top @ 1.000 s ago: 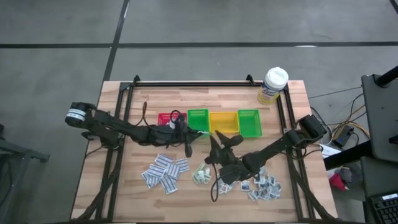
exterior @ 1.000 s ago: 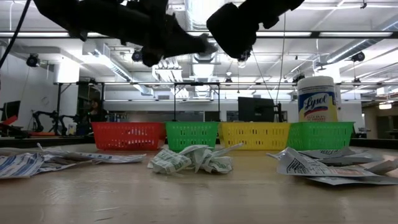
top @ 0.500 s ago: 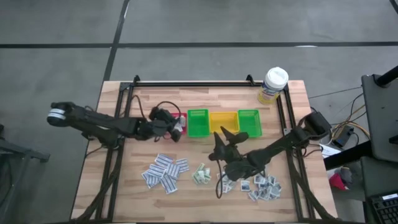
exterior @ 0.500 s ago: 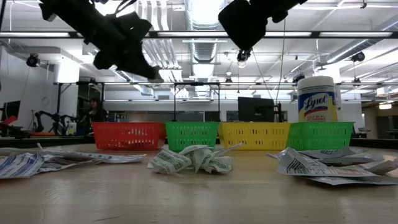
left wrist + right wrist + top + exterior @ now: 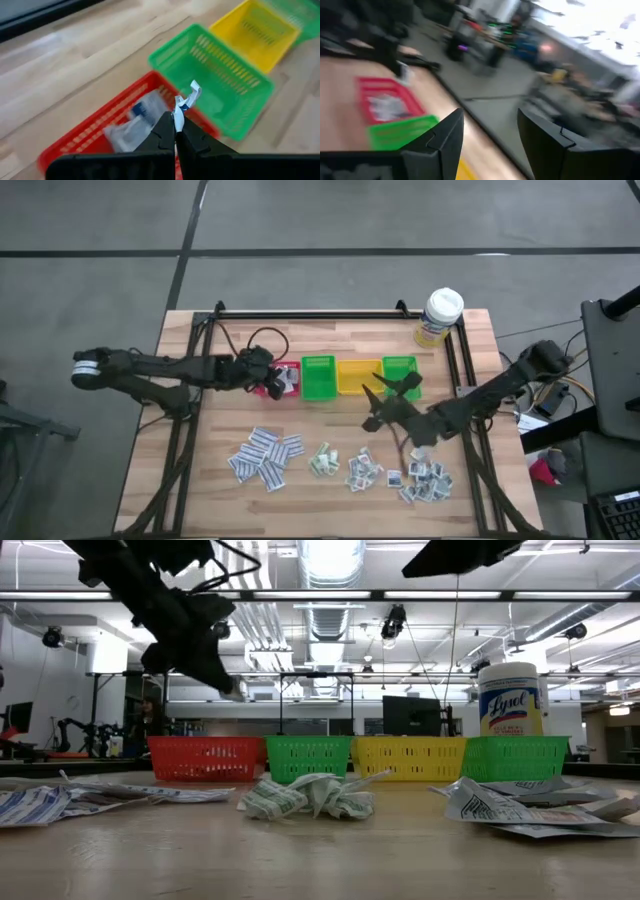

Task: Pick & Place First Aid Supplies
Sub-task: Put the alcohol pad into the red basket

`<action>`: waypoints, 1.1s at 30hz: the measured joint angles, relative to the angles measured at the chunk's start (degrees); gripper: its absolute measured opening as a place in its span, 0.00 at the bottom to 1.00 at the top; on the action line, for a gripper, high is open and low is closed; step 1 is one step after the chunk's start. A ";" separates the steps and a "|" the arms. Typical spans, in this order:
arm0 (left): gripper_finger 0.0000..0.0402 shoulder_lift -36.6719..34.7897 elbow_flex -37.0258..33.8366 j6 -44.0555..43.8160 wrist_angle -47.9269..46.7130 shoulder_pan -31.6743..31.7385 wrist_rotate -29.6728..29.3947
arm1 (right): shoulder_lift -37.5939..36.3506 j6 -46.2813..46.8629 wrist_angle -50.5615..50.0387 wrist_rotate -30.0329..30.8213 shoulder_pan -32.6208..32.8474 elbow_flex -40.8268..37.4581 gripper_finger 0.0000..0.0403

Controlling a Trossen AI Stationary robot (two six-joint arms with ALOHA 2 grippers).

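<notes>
My left gripper is shut on a small white packet with blue print, one of the first aid supplies. It hovers over the red bin, where a few packets lie. My right gripper stands open and holds nothing, above the table in front of the yellow bin. More packets lie in loose piles near the front edge: a left pile, a crumpled green-printed one and a right pile. My left gripper pinches one end of the packet between its two fingertips. The fingers slant downward from the table's left side. The packet's other end sticks out past the tips, lifted clear above the red bin.
Four small bins stand in a row at mid-table: red, green, yellow, green. A white-capped bottle with a yellow label stands at the far right corner. Bare wood lies along the far edge and the left side.
My left gripper has drawn back toward the table's left, from beside the green bin to over the red bin, turning as it went and keeping the packet. My right gripper has risen from the packet piles and moved toward the table's right and far side.
</notes>
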 joint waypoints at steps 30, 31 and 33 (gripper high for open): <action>0.00 0.07 -2.37 -5.45 -8.12 12.06 19.07 | -25.93 18.96 -25.00 -39.40 0.00 -9.85 0.44; 0.00 0.07 -3.32 -6.11 -7.90 12.06 19.08 | -25.93 19.22 -24.99 -39.39 0.00 -10.04 0.45; 0.00 0.07 -5.10 -7.54 -7.45 12.06 19.32 | -25.93 19.51 -25.01 -39.39 0.00 -10.30 0.45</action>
